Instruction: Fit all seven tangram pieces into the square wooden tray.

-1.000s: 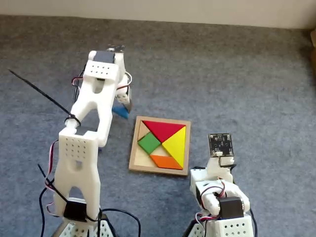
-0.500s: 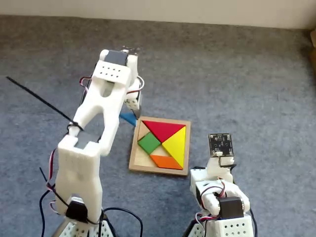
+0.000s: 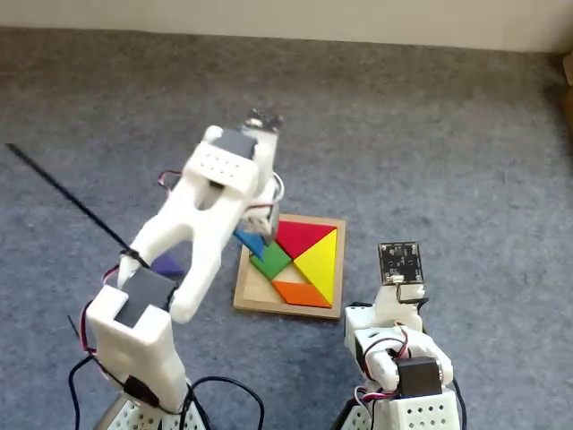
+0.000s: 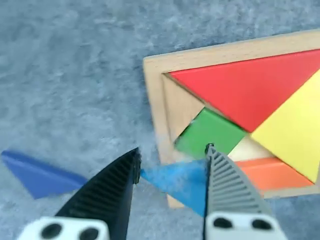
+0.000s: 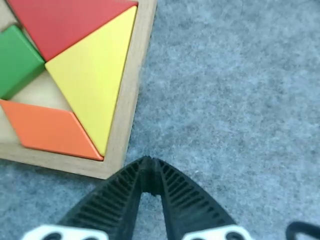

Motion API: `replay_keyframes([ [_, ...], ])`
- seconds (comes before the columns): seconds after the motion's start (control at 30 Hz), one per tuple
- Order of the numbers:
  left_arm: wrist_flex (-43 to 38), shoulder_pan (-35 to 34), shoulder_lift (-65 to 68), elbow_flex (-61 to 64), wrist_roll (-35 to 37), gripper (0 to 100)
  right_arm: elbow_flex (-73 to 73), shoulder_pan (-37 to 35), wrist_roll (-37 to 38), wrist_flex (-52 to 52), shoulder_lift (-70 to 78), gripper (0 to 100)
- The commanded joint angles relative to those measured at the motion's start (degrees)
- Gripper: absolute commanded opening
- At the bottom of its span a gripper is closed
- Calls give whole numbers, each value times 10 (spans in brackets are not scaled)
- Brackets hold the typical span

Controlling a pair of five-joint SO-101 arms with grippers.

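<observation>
Grey carpet (image 3: pixel 448 134), left gripper (image 4: pixel 172 149) holding blue triangle (image 4: pixel 182 182)

**Square tangram tray part filled, one blue piece gripped at its edge**

A square wooden tray (image 3: pixel 287 310) lies flat. Inside it, a large red triangle (image 3: pixel 300 236) and a large yellow triangle (image 3: pixel 320 262) meet along one short side. A green square (image 3: pixel 270 260) sits at the tray's middle, touching the red triangle. An orange parallelogram (image 3: pixel 300 292) lies along one tray edge, beside the yellow triangle. Bare wood shows around the green square. A light blue triangle (image 4: pixel 177 182) is pinched between the fingers of the left gripper (image 4: pixel 172 149), overlapping the tray's rim near the green square. A dark blue piece (image 4: pixel 36 173) lies flat outside the tray, well apart.
</observation>
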Motion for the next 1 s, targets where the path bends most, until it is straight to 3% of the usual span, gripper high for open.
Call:
replay_keyframes([
  [0.0, -63, 41, -31, 37, 2, 66, 86, 5, -3, 4, -9, 15],
  [0.27, -134, 75, -31, 65, 74, 66, 86, 5, -3, 4, -9, 15],
  [0.5, -195, 95, -32, 105, 75, 66, 86, 5, -3, 4, -9, 15],
  [0.73, -193, 94, -36, 105, 72, 73, 86, 5, -3, 4, -9, 15],
  [0.97, -193, 93, -36, 108, 74, 184, 86, 5, -3, 4, -9, 15],
])
